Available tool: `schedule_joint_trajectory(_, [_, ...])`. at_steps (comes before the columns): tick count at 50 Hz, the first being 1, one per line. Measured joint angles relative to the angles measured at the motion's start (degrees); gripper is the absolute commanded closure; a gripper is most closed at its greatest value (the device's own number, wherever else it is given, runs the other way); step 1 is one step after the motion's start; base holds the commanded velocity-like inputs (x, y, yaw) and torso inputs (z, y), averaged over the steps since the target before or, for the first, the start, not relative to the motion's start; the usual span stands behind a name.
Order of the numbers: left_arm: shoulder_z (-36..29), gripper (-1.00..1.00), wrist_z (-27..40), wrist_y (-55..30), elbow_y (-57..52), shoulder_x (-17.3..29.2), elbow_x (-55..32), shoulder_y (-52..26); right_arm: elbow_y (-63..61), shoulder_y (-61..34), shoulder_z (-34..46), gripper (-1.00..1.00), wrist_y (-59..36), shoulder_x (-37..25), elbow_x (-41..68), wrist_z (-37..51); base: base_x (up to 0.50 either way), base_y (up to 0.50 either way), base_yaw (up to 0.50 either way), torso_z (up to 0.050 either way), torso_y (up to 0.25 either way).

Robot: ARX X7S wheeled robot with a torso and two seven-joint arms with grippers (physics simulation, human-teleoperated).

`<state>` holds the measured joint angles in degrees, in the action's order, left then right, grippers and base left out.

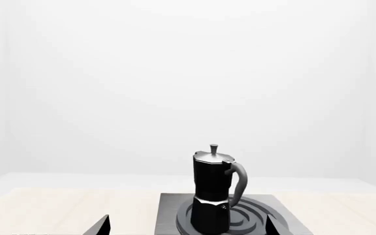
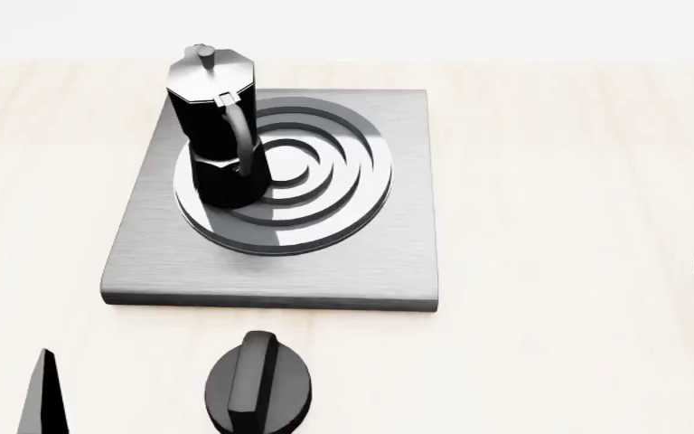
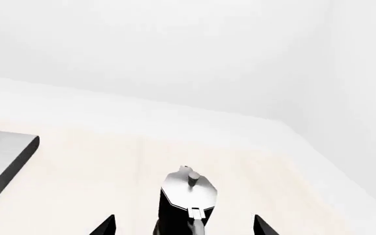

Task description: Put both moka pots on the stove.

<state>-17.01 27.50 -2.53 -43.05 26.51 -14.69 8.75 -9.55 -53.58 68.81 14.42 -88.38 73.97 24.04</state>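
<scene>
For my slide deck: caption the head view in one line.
One moka pot stands on the stove, left of the burner's centre; a black knob lies in front on the pale table.

A moka pot [image 3: 186, 203] stands upright on the pale wooden surface [image 3: 96, 171], its silvery lid and small knob facing the camera. Two dark fingers [image 3: 104, 226] flank it, spread apart, one on each side. A corner of the grey stove [image 3: 5, 152] shows well apart from the pot.
</scene>
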Motion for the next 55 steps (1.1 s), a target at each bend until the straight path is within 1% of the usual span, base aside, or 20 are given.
schedule_joint_trajectory(8, [0.0, -1.0, 0.1, 0.2, 0.1, 0.1, -0.1, 0.0, 5.6, -2.8, -2.3, -1.0, -7.3, 1.3, 3.5, -6.8, 0.0, 0.0, 0.0, 0.0, 0.0])
schedule_joint_trajectory(15, [-0.1, -1.0, 0.1, 0.2, 0.2, 0.1, -0.2, -0.1, 10.4, -5.3, -3.7, -1.0, -14.2, 3.7, 4.2, -12.0, 0.0, 0.0, 0.0, 0.0, 0.0])
schedule_joint_trajectory(25, [-0.3, -1.0, 0.2, 0.1, 0.4, 0.1, -0.3, -0.2, 16.1, -7.9, -4.7, -1.0, -20.7, 6.8, 3.4, -15.4, 0.0, 0.0, 0.0, 0.0, 0.0])
schedule_joint_trajectory(40, [-0.8, -1.0, 0.3, -0.2, 0.2, 0.2, -0.2, -0.5, 24.0, -9.5, -4.3, -1.0, -24.2, 13.2, -1.2, -16.6, 0.0, 0.0, 0.0, 0.0, 0.0])
schedule_joint_trajectory(55, [-1.1, -1.0, 0.4, -0.2, 0.2, 0.3, -0.1, -0.6, 31.8, -8.7, -4.1, -1.0, -22.1, 19.9, -3.7, -17.8, 0.0, 0.0, 0.0, 0.0, 0.0])
